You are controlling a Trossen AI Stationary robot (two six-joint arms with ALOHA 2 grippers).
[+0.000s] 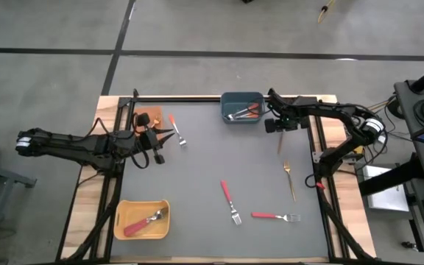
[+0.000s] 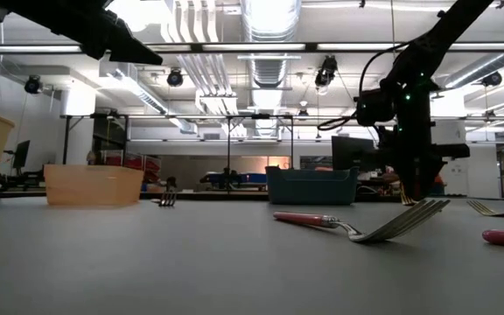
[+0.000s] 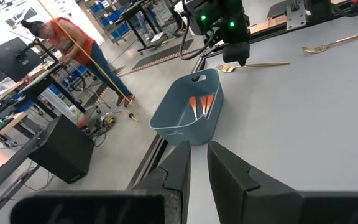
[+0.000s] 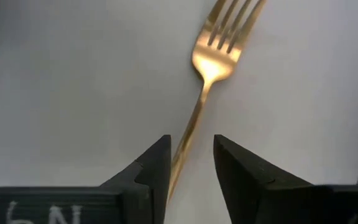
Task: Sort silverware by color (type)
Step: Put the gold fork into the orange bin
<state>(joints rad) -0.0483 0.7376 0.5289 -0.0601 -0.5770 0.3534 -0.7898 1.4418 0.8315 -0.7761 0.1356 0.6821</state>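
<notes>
**A:** Item one, the right gripper [image 4: 191,163]. What's its state?

**B:** Jaws a narrow way apart, with the handle of a gold fork [image 4: 211,59] lying on the table in the gap between them and the tines well ahead of the fingertips. I can't tell whether the fingers are touching the handle. My guess is they straddle it because the handle is so thin and flat that only a pinch across it will work.

**A:** Item two, the left gripper [image 3: 199,163]?

**B:** Fingers nearly together, nothing between them. It waits on the far side of the table, with the blue-grey bin [image 3: 173,119] well ahead of its tips.

**A:** Count of forks?

**B:** Gold: two on the table, the second gold fork [image 1: 289,178] lying well behind the right jaws. Red-handled: two loose, one red fork [image 1: 230,201] and another red fork [image 1: 275,216], plus at least one in the yellow bin [image 1: 126,211]. Orange-handled: one orange fork [image 1: 177,129] just ahead of the left jaws, and three in the blue-grey bin.

**A:** Bins?

**B:** Three; the orange bin [image 1: 139,119] sits under the left arm, contents partly hidden.
</notes>
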